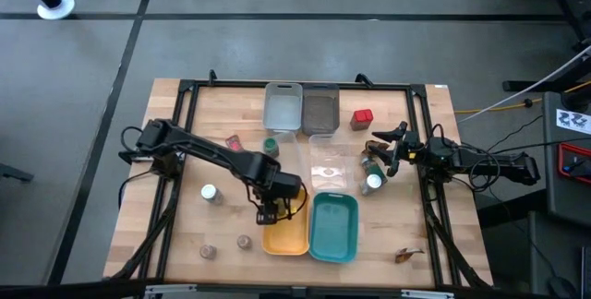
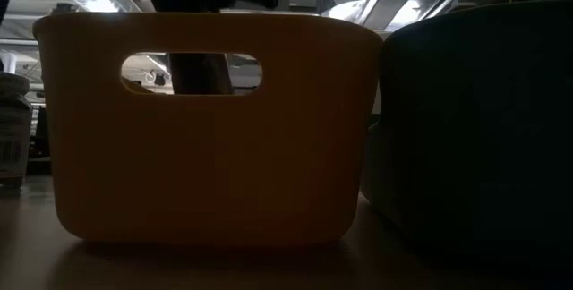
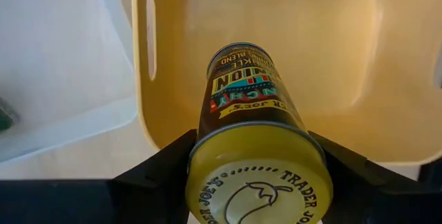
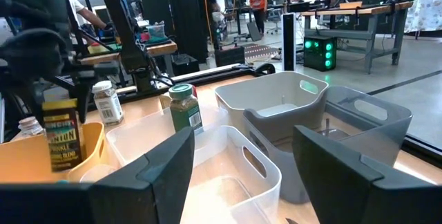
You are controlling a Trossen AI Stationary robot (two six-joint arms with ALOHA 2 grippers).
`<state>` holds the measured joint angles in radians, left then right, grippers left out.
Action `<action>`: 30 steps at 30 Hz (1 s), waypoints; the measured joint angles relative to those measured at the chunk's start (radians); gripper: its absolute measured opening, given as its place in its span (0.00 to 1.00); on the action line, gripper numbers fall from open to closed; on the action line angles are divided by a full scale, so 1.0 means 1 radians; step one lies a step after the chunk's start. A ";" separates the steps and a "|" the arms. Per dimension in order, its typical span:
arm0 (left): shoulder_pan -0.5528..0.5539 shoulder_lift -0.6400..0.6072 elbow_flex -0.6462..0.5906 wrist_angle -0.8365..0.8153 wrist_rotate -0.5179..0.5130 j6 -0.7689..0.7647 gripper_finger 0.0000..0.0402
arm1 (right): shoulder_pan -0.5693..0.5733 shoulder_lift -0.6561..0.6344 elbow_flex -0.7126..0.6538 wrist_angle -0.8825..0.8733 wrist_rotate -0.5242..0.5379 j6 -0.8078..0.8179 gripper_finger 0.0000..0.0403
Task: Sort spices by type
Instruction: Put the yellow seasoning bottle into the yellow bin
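My left gripper (image 1: 271, 209) hangs over the yellow tray (image 1: 284, 233), shut on a yellow-lidded spice jar (image 3: 247, 106). The right wrist view shows that jar (image 4: 62, 135) upright at the yellow tray (image 4: 41, 162). My right gripper (image 1: 383, 156) is open at the table's right side, next to a white-lidded jar (image 1: 374, 182), touching nothing. A green-lidded jar (image 1: 271, 145), another white-lidded jar (image 1: 210, 192), a red box (image 1: 361, 116) and two small brown jars (image 1: 209, 252) (image 1: 245, 242) stand on the table. My left gripper pinches the jar's yellow lid end (image 3: 259, 175) between its two fingers (image 3: 162, 172), one on each side. It comes from above, pointing down into the yellow tray. The jar hangs upright below the fingers; whether its lower end rests on the tray floor is hidden by the tray wall.
A teal tray (image 1: 334, 228) sits right of the yellow one, a clear tray (image 1: 331, 165) behind it, and two grey trays (image 1: 283, 107) (image 1: 320, 110) at the far edge. A brown thing (image 1: 406, 255) lies near the right front corner. A black frame borders the table.
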<state>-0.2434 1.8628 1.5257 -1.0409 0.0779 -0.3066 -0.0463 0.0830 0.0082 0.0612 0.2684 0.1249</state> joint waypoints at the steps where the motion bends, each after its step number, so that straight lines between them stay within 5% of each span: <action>1: 0.002 0.006 0.000 0.000 0.000 -0.001 0.54 | 0.000 0.000 0.000 0.000 0.000 0.000 0.60; 30: 0.041 0.025 0.000 0.013 -0.021 0.030 0.66 | 0.000 0.000 0.000 0.000 0.000 0.000 0.60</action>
<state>-0.2028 1.8882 1.5257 -1.0279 0.0565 -0.2767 -0.0462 0.0832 0.0079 0.0616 0.2682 0.1253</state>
